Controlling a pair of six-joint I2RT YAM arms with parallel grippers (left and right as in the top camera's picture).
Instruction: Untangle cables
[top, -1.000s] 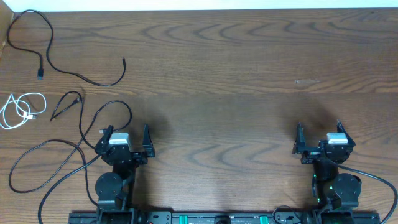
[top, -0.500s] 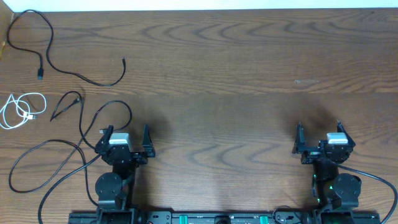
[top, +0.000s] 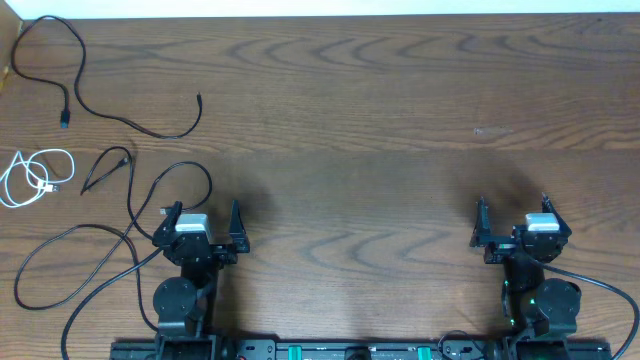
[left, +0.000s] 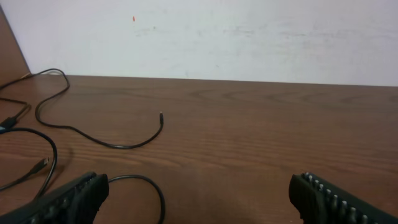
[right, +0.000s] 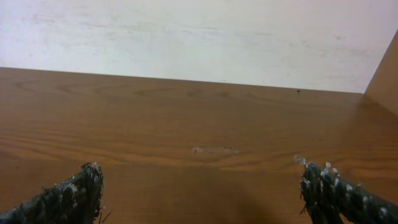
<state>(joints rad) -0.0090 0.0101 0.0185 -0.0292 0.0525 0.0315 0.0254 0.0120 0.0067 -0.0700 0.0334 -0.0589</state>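
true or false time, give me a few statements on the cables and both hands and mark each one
1. The white cable lies coiled near the left edge of the table. True.
2. The left hand grips a black cable. False: it is open and holds nothing.
3. The right hand is open, with no cable near it. True.
4. All the cables lie on the table's right half. False: the black cables and the white one lie on the left.

Both arms black, round bases. Left tool (top: 203, 211) and right tool (top: 512, 205): black ribbed fingers (left: 329, 198), pale grey block behind each. Green lights on right base (top: 552, 306).
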